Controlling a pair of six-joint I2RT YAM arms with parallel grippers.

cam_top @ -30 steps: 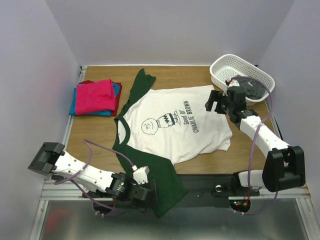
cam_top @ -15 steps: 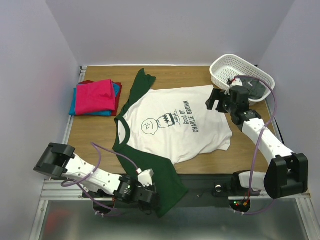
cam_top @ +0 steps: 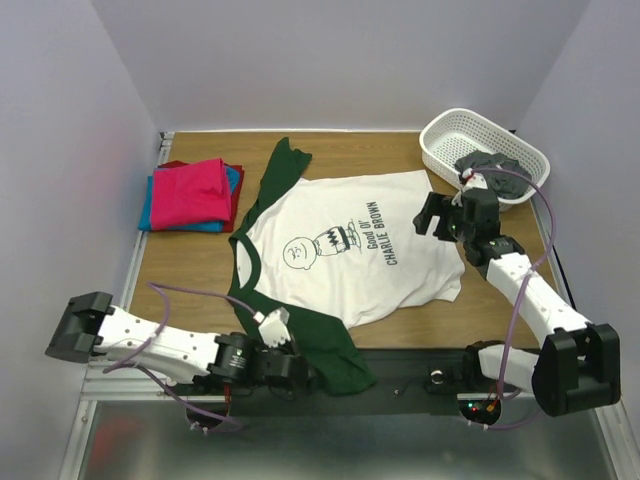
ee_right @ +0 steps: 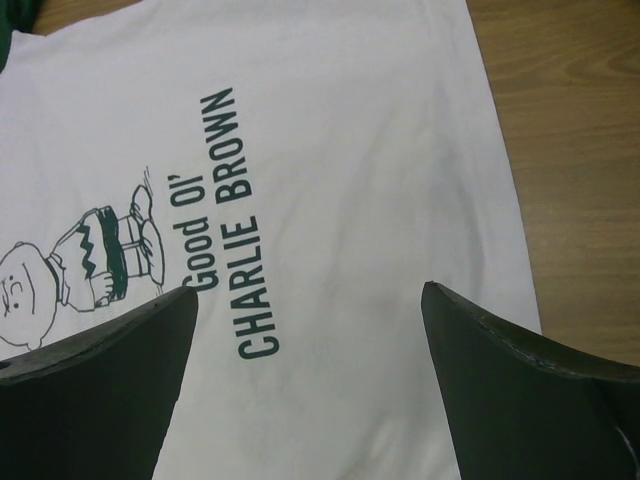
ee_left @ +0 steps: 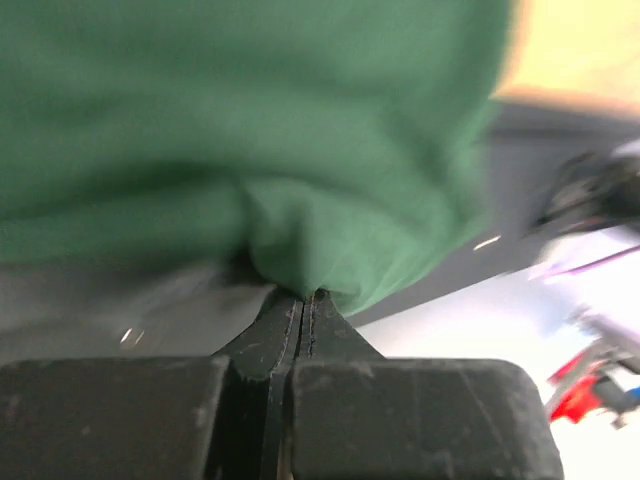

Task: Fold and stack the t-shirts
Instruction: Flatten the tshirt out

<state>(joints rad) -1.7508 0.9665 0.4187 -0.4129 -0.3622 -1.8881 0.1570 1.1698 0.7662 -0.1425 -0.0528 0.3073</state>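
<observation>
The white t-shirt (cam_top: 350, 250) with dark green sleeves and the Charlie Brown print lies spread flat on the wooden table (cam_top: 190, 270). Its near sleeve (cam_top: 325, 345) reaches over the table's front edge. There my left gripper (cam_top: 300, 372) is shut on the sleeve; in the left wrist view green cloth (ee_left: 250, 120) bunches out of the closed left gripper (ee_left: 303, 298). My right gripper (cam_top: 432, 215) hovers open over the shirt's right side. In the right wrist view the white cloth (ee_right: 330, 150) lies between and below the spread tips of the right gripper (ee_right: 310, 300).
A folded stack with a magenta shirt (cam_top: 190, 192) on top of blue and red ones sits at the back left. A white lattice basket (cam_top: 450, 135) holding dark cloth (cam_top: 490, 165) stands at the back right. The metal base rail (cam_top: 420, 380) runs along the front.
My left gripper has shut on the green sleeve, and the sleeve's hanging end has been drawn up toward the table edge. The right gripper has shifted slightly nearer, staying open.
</observation>
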